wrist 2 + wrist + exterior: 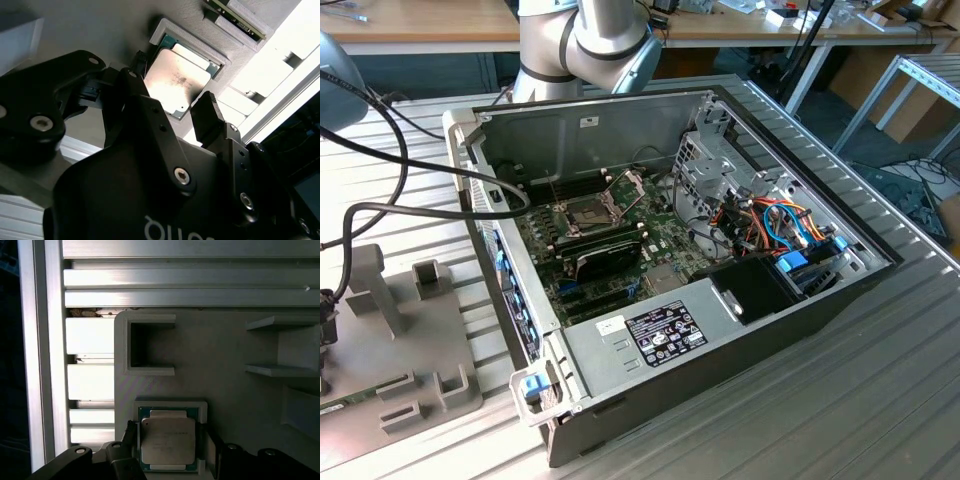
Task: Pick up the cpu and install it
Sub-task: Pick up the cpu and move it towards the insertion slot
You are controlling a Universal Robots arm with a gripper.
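Slatted metal tabletop (pixel 880 400) carrying an open computer case (pixel 740 350), its green motherboard (pixel 660 250) exposed and the dark square socket (pixel 588 212) standing with its hinged frame raised and nothing seated in it. On the exterior view's left, close beside the case, lies a grey fixture (pixel 420 340) with upright brackets and shallow pockets. Both wrist views look down onto this fixture, where the cpu (pixel 167 440) rests flat, silver-grey lid upward, inside a raised rectangular frame (pixel 170 404). The end effector (pixel 171 439) hangs directly over the chip with its fingers (pixel 131 434) spread, one at each of two opposite edges, so that the chip lies between them rather than off to one side. Whether either pad already touches an edge cannot be told; nothing is pinched. The chip is close to square, without a marked long axis, and its flanked edges run parallel to the finger faces. It is thus unlifted and far from the socket.
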